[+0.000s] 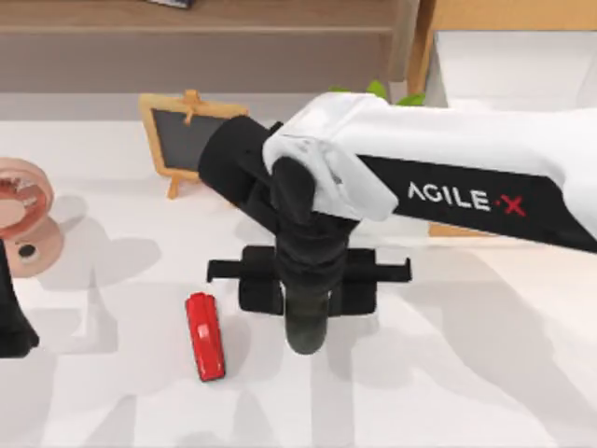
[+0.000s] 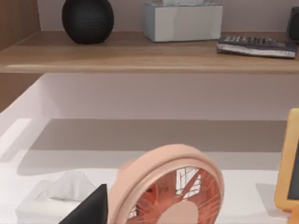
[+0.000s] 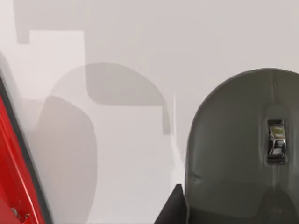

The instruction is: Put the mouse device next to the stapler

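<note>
White tabletop [image 1: 485, 373] bears stapler [image 1: 205, 336]; right claw [image 1: 308, 308] grips mouse device [image 1: 306, 329] nearby.

Grey mouse [image 1: 306, 329] near red stapler [image 1: 205, 336]

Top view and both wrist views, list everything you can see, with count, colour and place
stapler: one, red, front left of centre on the table
mouse device: one, dark grey, just right of the stapler, under the right gripper
fan: one, pink, left edge
chalkboard: one, wood-framed, back left of centre
tissue box: one, white, beside the fan
shelf: one, wooden, holding a black ball, a grey box, a remote
left gripper: black, parked at the left edge
right gripper: black, over the mouse device
</note>
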